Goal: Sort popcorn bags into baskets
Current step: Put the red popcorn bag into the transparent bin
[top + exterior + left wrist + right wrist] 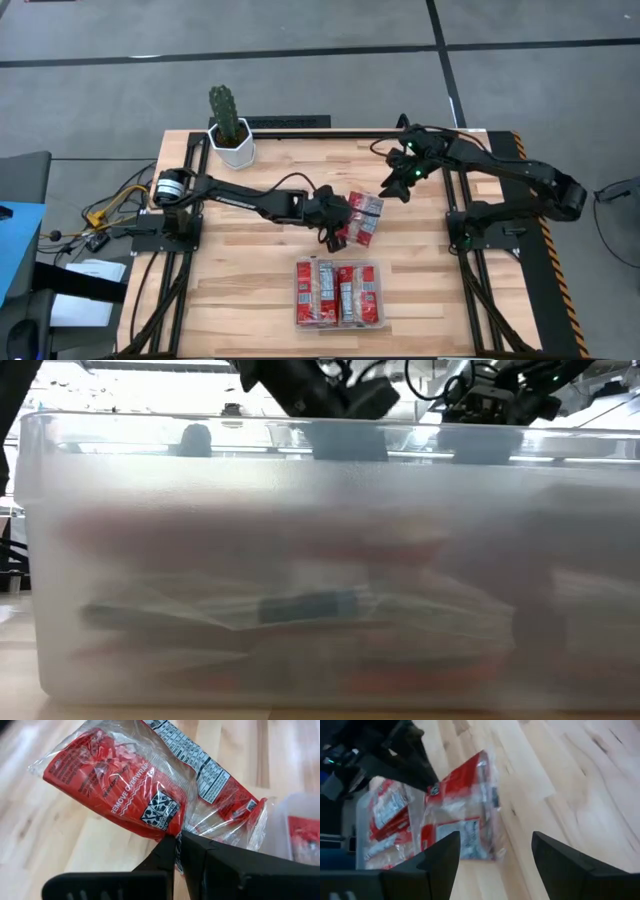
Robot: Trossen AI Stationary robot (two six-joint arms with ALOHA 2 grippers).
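At frame centre, the left gripper (338, 228) pinches a glossy red popcorn bag (364, 218) by its crinkly edge seam above the clear plastic tray (339, 325). The bag looks light, limp and slippery. The right gripper (403, 180), upper right, hangs with fingers spread.

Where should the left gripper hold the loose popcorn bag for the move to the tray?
Judging by the left wrist view, keep the current pinch: the left gripper is shut on the popcorn bag at its flat sealed edge, coming from the left arm's side. That thin rim fits between the fingers; the glossy middle looks slippery. The clear tray sits off to the right.
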